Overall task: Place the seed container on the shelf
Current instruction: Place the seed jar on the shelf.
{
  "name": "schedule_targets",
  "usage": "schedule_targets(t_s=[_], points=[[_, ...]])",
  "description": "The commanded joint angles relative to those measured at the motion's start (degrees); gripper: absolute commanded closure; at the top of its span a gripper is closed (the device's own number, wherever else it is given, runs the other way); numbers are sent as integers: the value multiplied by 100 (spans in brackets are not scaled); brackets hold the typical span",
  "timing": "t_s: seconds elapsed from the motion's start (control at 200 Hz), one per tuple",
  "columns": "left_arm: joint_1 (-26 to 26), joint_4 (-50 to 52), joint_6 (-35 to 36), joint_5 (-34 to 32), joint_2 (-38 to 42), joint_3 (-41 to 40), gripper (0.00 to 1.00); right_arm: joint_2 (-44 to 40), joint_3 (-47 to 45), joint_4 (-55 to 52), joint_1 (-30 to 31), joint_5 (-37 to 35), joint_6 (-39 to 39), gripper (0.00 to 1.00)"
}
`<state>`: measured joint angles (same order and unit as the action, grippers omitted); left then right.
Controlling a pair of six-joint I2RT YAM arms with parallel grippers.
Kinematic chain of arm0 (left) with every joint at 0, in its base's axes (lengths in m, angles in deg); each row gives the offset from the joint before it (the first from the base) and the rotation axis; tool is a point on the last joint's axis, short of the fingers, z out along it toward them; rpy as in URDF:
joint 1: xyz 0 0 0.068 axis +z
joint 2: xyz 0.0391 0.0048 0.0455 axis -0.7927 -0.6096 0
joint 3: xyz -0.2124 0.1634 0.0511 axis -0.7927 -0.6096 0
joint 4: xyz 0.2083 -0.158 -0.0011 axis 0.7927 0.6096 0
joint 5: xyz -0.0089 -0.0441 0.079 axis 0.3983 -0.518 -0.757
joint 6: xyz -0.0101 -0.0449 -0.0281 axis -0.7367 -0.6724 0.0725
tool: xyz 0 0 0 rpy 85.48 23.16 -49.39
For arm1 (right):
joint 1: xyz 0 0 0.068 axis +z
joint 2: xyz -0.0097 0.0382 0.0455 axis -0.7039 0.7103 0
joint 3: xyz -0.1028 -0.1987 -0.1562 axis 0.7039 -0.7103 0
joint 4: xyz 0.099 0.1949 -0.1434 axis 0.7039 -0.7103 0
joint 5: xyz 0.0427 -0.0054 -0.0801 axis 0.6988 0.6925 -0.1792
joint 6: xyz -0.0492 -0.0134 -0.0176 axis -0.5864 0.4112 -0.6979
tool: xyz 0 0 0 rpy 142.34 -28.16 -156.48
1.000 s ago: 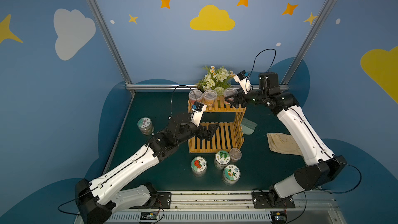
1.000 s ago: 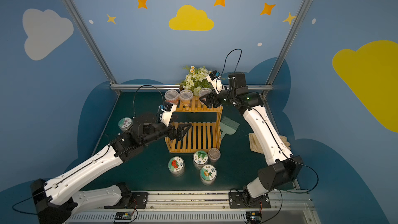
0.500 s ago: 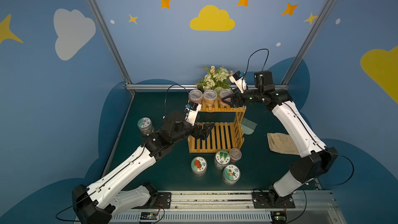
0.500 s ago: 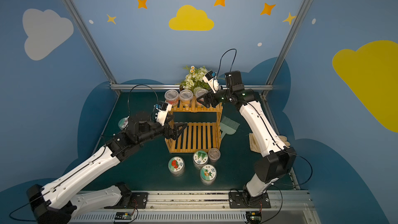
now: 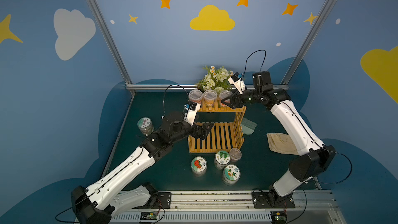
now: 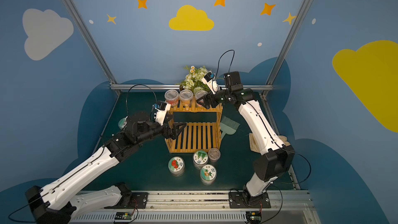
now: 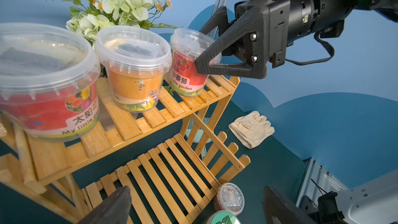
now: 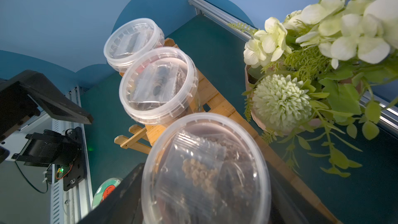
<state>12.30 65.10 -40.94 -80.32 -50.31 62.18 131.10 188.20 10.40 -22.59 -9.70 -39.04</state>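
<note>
Well, my right claw (image 7: 199, 48) sits around the seed container (image 7: 185, 76) — the red-labelled tub standing upright on the top tier of the shelf (image 7: 129, 123), just beside an orange tub (image 7: 134, 78). One of my fingers crosses in front of its side and the other stands behind it. Whether I am pinching it or only framing it, I cannot tell. My left claw (image 5: 206, 130) hangs spread wide over the left edge of the lower tier — well apart from the tubs above.
</note>
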Motion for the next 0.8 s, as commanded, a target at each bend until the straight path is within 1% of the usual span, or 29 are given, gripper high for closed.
schedule_targets(t_s=[0.0, 0.796], points=[[23, -26, -13, 108, 27, 9, 0, 32, 220, -120, 50, 31, -125, 21], [24, -88, -108, 170, -42, 13, 0, 185, 287, -147, 113, -84, -227, 20]])
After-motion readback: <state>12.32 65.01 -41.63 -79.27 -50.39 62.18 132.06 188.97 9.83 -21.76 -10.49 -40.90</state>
